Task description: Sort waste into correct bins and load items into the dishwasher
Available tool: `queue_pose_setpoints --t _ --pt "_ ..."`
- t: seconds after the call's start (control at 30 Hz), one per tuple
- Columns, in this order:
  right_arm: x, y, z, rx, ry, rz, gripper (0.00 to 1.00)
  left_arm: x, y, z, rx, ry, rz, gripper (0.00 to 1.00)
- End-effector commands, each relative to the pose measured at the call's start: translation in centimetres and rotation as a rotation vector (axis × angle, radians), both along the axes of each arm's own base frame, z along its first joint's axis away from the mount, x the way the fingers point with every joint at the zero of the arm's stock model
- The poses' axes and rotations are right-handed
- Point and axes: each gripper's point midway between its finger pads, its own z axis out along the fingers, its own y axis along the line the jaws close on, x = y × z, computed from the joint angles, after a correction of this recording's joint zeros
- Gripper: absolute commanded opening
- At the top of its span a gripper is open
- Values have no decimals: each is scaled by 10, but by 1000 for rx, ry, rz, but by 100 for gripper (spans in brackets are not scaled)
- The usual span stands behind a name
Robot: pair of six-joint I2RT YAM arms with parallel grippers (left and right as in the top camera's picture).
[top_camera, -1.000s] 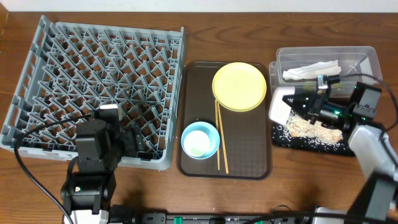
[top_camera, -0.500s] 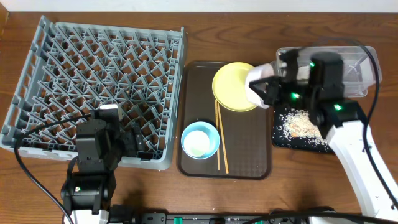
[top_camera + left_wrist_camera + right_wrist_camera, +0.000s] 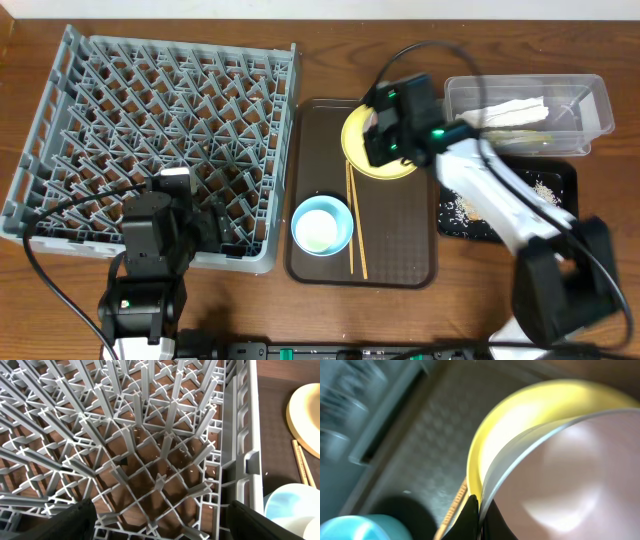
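My right gripper [image 3: 385, 135] is shut on the rim of the white bowl [image 3: 570, 470] and holds it tilted over the yellow plate [image 3: 353, 145], which also shows in the right wrist view [image 3: 520, 420]. The light blue bowl [image 3: 321, 226] has a pale off-white cup inside it, and the chopsticks [image 3: 355, 225] lie beside it. My left gripper [image 3: 160, 525] is open and empty over the near right corner of the grey dish rack [image 3: 150, 120]. The white napkin [image 3: 505, 112] lies in the clear tub [image 3: 580, 100]. Rice crumbs [image 3: 465, 208] lie in the black tray [image 3: 560, 185].
The plate, blue bowl and chopsticks rest on the dark brown serving tray [image 3: 400, 240] between the rack and the bins. The right arm stretches from the front right across the black tray. Bare wooden table [image 3: 330, 50] lies along the back.
My right arm has swung left with the white bowl, from over the black tray to over the yellow plate. The left arm has not moved.
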Motion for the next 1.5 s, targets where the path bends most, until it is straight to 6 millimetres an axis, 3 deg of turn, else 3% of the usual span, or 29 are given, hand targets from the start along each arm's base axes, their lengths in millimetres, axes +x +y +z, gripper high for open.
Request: queue_pose_setpoints --t 0.0,0.1,0.23,0.4,0.53,0.6,0.67,0.77,0.9,1.17,1.33,1.47 --pt "2 1 -24 -99 -8 31 1 2 -1 9 -4 -22 -5 86" --pt "-6 7 -42 -120 33 52 1 2 -1 9 -3 -22 -5 87" --pt "-12 11 -39 -123 39 65 7 2 -1 9 -3 -21 -5 86" --pt "-17 18 3 -107 9 84 21 2 -1 9 -3 -22 -5 86" --pt "-22 28 59 -17 -46 115 24 2 -1 9 -3 -21 -5 87" --pt "-30 35 83 48 -68 147 29 2 -1 9 -3 -21 -5 86" --pt "-44 41 94 90 -50 185 30 2 -1 9 -3 -21 -5 86" --pt "-66 47 85 79 24 224 31 2 -1 9 -3 -21 -5 86" --pt "-107 58 48 -5 182 294 33 2 -1 9 -3 -21 -5 87" --pt "-153 67 -14 -155 391 374 30 2 -1 9 -3 -21 -5 86" --pt "-146 62 -35 -221 406 297 19 2 -1 9 -3 -21 -5 87" --pt "-134 59 -27 -219 368 275 5 2 -1 9 -4 -21 -5 86"
